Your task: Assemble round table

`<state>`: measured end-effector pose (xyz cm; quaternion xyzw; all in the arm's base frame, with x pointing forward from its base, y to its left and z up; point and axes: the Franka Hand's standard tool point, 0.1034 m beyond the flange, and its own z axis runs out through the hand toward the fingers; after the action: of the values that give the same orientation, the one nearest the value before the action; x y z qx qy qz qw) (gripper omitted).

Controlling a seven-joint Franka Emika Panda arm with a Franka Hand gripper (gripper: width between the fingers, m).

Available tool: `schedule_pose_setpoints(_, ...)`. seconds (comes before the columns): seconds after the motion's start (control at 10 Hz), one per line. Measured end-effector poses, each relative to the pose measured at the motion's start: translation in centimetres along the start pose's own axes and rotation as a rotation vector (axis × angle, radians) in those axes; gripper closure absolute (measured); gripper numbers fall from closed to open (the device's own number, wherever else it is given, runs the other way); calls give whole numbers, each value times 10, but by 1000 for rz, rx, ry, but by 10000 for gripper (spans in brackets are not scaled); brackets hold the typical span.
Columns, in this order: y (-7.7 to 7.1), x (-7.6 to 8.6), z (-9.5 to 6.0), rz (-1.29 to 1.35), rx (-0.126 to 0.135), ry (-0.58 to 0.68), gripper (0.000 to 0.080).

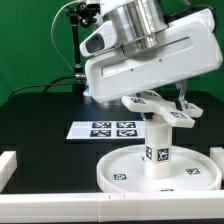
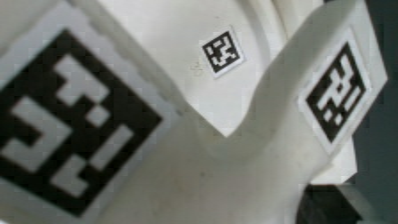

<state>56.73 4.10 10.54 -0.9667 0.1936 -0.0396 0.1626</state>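
The large rimmed round disc [image 1: 120, 172] lies flat at the front of the table, tags on its face. The short tagged cylinder leg [image 1: 157, 148] stands upright on its middle. The cross-shaped base piece [image 1: 150, 108] is held tilted above the leg, its tagged arms spreading out. My gripper [image 1: 166, 102] comes down on it from above and is shut on it. One dark finger [image 1: 183, 96] shows beside an arm of the cross. In the wrist view the base piece [image 2: 214, 150] fills much of the frame with two tags, a third is on the disc behind, and my fingertips are hidden.
The marker board [image 1: 112, 128] lies flat behind the disc, toward the exterior view's left. White rails run along the front edge [image 1: 60, 208] and at the left [image 1: 10, 165]. A black stand with cables [image 1: 80, 40] rises at the back.
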Motion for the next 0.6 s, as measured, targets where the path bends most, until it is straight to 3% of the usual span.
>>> schedule_pose_setpoints(0.4, 1, 0, 0, -6, -3, 5, 390)
schedule_pose_setpoints(0.5, 2, 0, -1, -5, -3, 5, 327)
schedule_pose_setpoints(0.6, 2, 1, -1, -5, -3, 6, 327)
